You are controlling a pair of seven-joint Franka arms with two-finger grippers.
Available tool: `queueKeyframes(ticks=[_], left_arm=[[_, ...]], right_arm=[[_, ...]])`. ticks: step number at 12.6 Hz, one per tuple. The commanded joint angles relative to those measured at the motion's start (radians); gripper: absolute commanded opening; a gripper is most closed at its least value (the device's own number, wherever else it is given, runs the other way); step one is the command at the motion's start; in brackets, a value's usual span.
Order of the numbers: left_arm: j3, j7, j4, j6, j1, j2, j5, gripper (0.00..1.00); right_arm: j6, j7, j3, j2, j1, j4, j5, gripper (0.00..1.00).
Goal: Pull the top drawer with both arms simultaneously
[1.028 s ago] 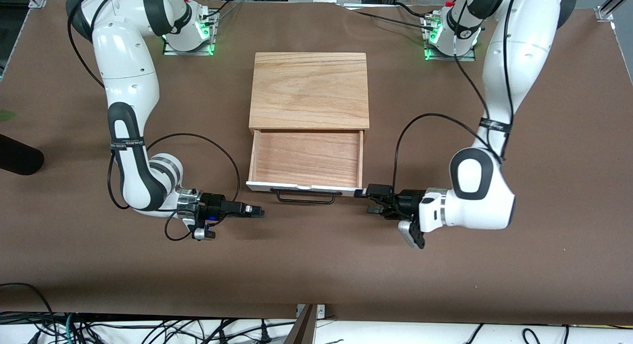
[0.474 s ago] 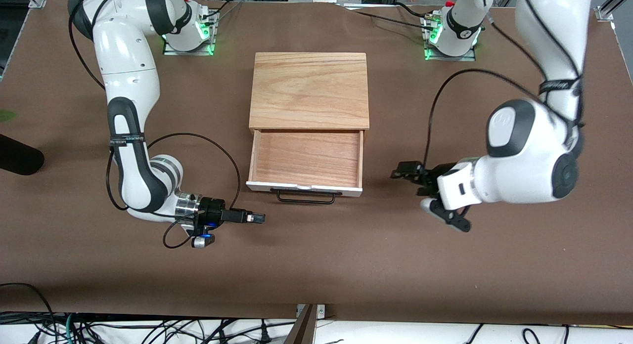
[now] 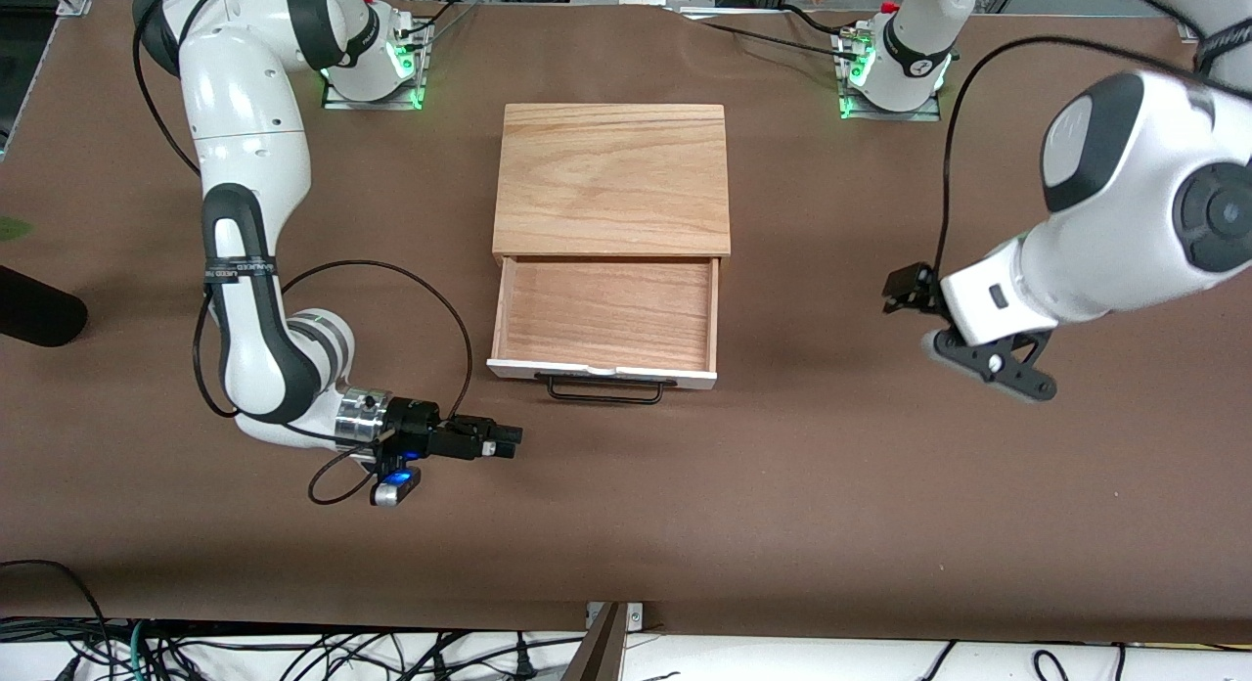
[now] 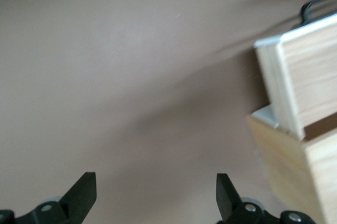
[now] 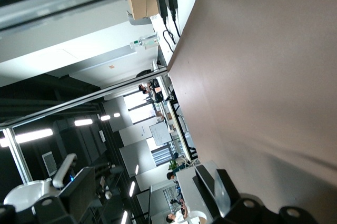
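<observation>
the top drawer (image 3: 604, 317) sits pulled out at frame centre, below the cabinet (image 3: 612, 179). the left end effector (image 3: 898, 290) hangs spread, empty, at mid right over the counter (image 3: 685, 505). the right end effector (image 3: 509, 439), spread and empty, sits lower left of the drawer.

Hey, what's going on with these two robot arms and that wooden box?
The top drawer of the cabinet stands pulled out and looks empty, and neither arm is touching it. The right pincer sits open, well above the table near the drawer's front corner. The left pincer, also open, is raised over bare table toward the left arm's end, holding nothing.
</observation>
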Motion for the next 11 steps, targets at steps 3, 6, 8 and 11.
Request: queueKeyframes(ticks=[3, 6, 8, 11], left_arm=[[-0.006, -0.062, -0.276, 0.024, 0.030, -0.296, 0.143, 1.00], [-0.011, -0.251, -0.279, 0.035, 0.043, -0.318, 0.137, 1.00], [-0.011, -0.250, -0.276, 0.034, 0.043, -0.320, 0.090, 1.00], [-0.007, -0.245, -0.262, 0.001, 0.047, -0.318, 0.065, 1.00]], right_arm=[[-0.040, 0.037, -0.072, -0.042, -0.007, 0.004, -0.024, 1.00], [-0.030, 0.152, -0.077, -0.113, -0.022, 0.000, -0.229, 1.00], [-0.036, 0.160, -0.073, -0.206, -0.072, -0.053, -0.459, 1.00], [-0.042, 0.148, -0.054, -0.368, -0.126, -0.149, -0.863, 1.00]])
